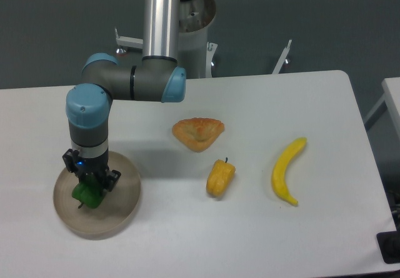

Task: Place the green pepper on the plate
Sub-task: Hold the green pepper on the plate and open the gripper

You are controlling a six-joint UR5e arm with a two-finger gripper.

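The claw (89, 184) grips the glossy, bright-green pepper (85, 194), a small blocky fruit with a dark stem pointing toward 7 o'clock, over the beige plate (122, 203).

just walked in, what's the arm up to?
The arm's pincer is shut on the green pepper and holds it over the plate, low inside the rim. It has not let go, and whether the pepper touches the plate can't be told. A yellow pepper, a banana and an orange pastry-like item lie untouched to the right.
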